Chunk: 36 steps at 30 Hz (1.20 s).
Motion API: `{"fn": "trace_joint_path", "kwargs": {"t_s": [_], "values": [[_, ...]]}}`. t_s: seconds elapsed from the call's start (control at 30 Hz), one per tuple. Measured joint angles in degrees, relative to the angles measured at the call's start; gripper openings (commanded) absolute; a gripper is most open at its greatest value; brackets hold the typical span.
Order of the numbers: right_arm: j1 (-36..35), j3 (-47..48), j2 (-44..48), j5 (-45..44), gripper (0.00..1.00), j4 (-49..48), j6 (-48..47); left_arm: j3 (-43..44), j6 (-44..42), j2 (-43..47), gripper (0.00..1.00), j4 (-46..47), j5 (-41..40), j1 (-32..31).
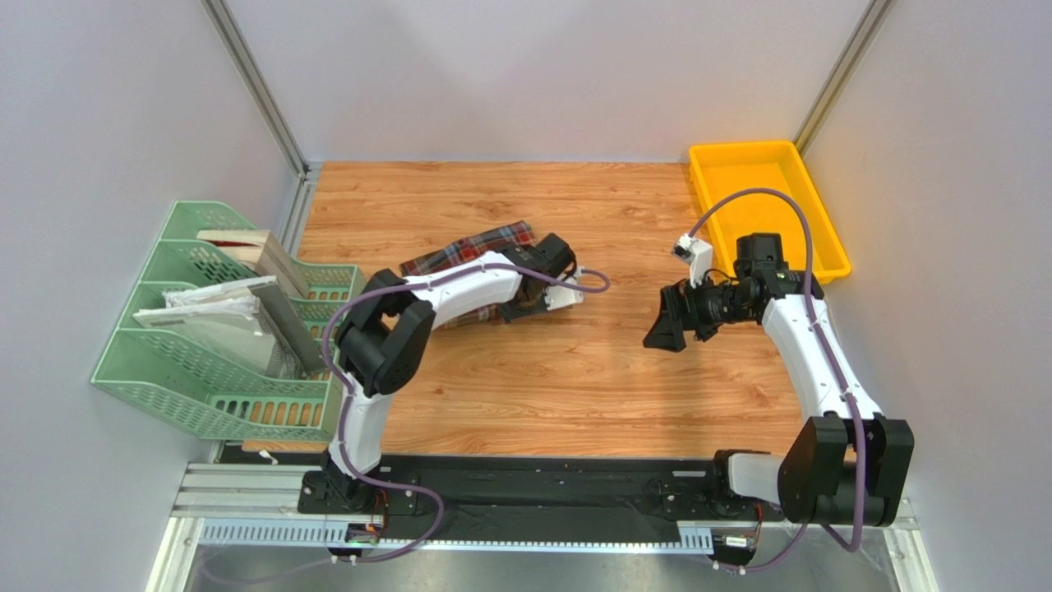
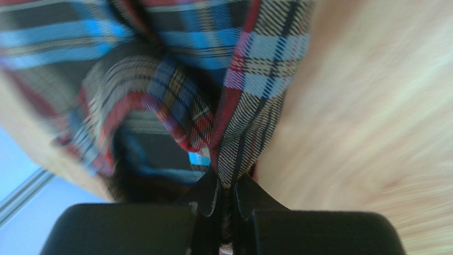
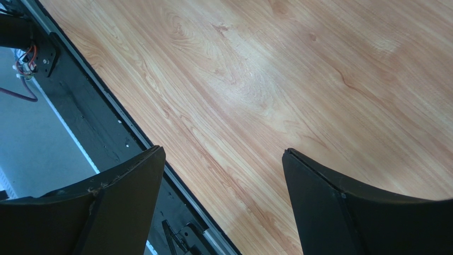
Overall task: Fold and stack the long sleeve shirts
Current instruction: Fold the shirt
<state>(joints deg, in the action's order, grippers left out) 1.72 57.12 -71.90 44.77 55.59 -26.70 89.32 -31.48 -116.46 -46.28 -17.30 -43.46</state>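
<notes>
- At the left gripper: clamped tight on a bunched fold of the plaid shirt, with cloth squeezed between both fingertips.
- On the cloth: dark brown, red, blue and cream checks, falling in loose folds close to the left wrist camera, much of it blurred.
- From above: shirt crumpled into a small heap on the wooden table, left of centre toward the far side, partly hidden under the left arm's white forearm.
- Impossible to tell whether the gripped fold is lifted clear of the wood or resting on it.
- At the right gripper: spread wide, gripping nothing, with only bare wood grain and the table's dark near edge between the fingers.
- From above: hovering right of centre, well apart from the shirt, fingers aimed toward the left.
- In the far right corner: a yellow tray, just behind the right arm.
- Along the left edge: a green mesh file rack, with a few flat items standing in its slots, near the shirt.
</notes>
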Motion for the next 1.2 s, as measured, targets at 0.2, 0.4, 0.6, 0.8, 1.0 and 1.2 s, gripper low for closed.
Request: {"fn": "trace_joint_path", "kwargs": {"t_s": [0.2,0.4,0.6,0.8,1.0,1.2], "values": [[0.02,-0.57,0.87,1.36,0.89,0.81,0.31,2.36,9.86,-0.63,0.72,-2.73,3.72,-3.74],[0.04,-0.48,0.92,1.84,0.89,0.98,1.64,9.94,13.68,2.91,0.63,-10.62,14.43,-7.48],[0.04,-0.39,0.61,4.22,0.88,0.33,7.30,11.39,9.53,14.36,0.42,-15.72,21.03,-2.34],[0.04,-0.90,-3.63,7.43,0.87,-2.51,13.51,7.78,-0.85,12.57,0.28,-12.90,21.00,14.91],[0.20,-1.38,-5.95,9.20,0.85,-4.39,18.71,2.32,-7.87,2.51,0.12,-11.08,19.91,15.87],[2.05,-1.99,-8.83,10.29,0.84,-5.16,22.80,-4.96,-4.76,0.50,0.02,-11.45,23.12,10.54]]}}
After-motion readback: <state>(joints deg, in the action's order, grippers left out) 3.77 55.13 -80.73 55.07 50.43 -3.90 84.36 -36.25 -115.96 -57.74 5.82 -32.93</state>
